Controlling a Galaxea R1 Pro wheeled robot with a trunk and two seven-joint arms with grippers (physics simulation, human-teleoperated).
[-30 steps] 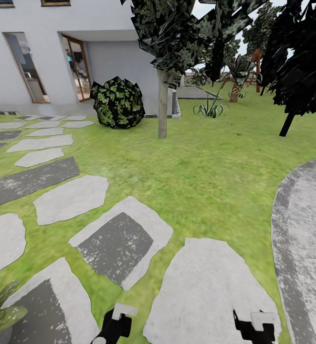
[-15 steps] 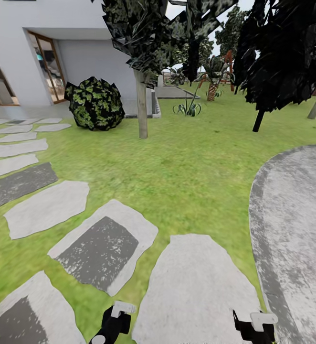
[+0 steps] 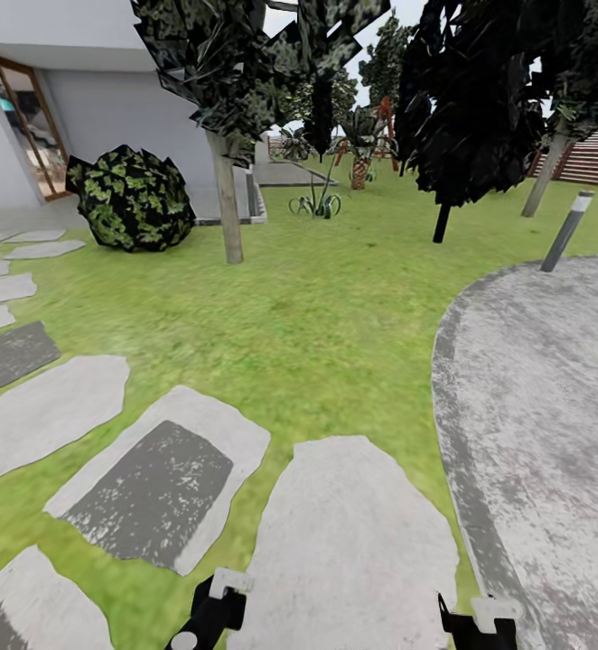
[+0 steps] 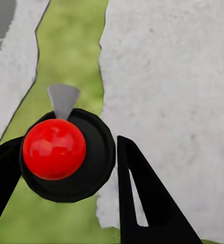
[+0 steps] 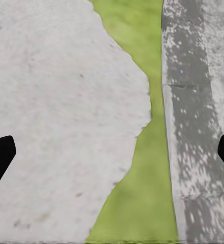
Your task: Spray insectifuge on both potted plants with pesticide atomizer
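I am on my way through the garden, over green lawn [image 3: 335, 316] with grey stepping stones [image 3: 353, 542]. The two potted plants are out of view. My left gripper [image 3: 214, 605] hangs low over the grass between two stones; in the left wrist view its black fingers [image 4: 142, 203] are closed on the pesticide atomizer. A red ball on a black disc [image 4: 55, 148] shows between them. My right gripper [image 3: 472, 621] is open over a stone's edge, its fingertips [image 5: 0, 157] wide apart.
The round grey patio [image 3: 534, 406] curves along the right, with a grey bollard light [image 3: 565, 232] at its far edge. Ahead stand a thin tree trunk [image 3: 228, 212], a round bush [image 3: 132, 199], a striped spiky plant [image 3: 315, 203] and dark trees [image 3: 471, 108]. A slatted fence [image 3: 597, 155] is far right.
The whole view has swung to the right as the camera moved: the house slid left, and the bollard light and fence came in. Both grippers keep their pose.
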